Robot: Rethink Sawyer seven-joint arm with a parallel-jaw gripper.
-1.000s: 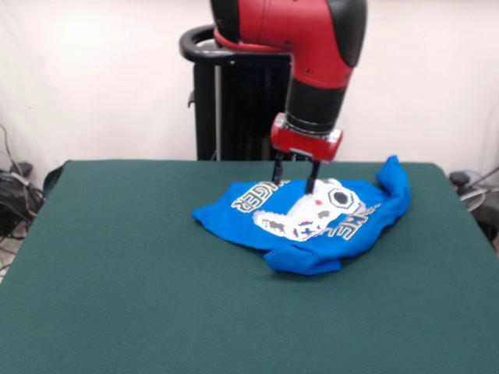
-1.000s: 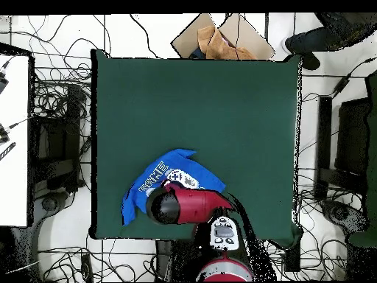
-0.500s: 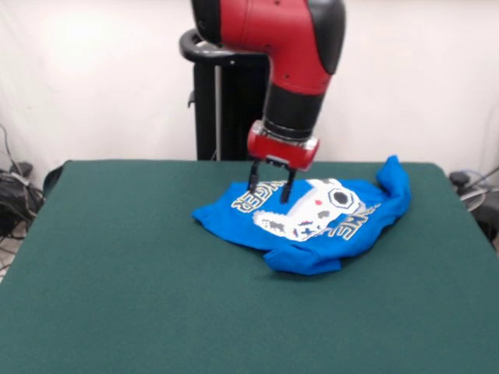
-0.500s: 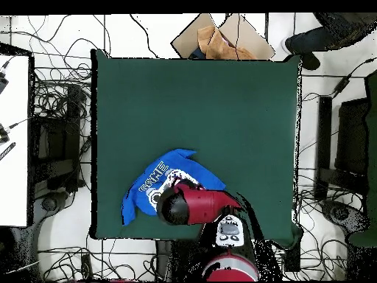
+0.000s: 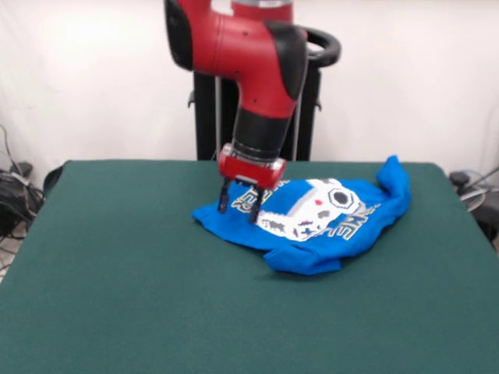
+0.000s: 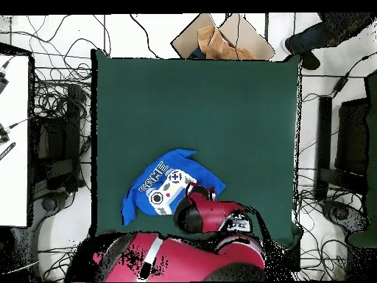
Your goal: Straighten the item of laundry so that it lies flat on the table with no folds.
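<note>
The bright blue T-shirt lies crumpled near the far edge of the green table, print up, with folded edges and one end bunched up at the right. My gripper is open and empty. Its two fingertips hang just over the shirt's left end by the lettering. I cannot tell whether they touch the cloth. In the overhead view the shirt lies near the table's bottom left. The red arm covers the shirt's right part and hides the gripper.
The black pedestal stands behind the table's far edge. In the overhead view a cardboard box sits beyond the top edge, cables lie on the floor all round, and a white table stands at the left.
In the front view the gripper has moved left and down, from over the shirt's middle to its left end. The arm has swung round. The shirt has not moved.
</note>
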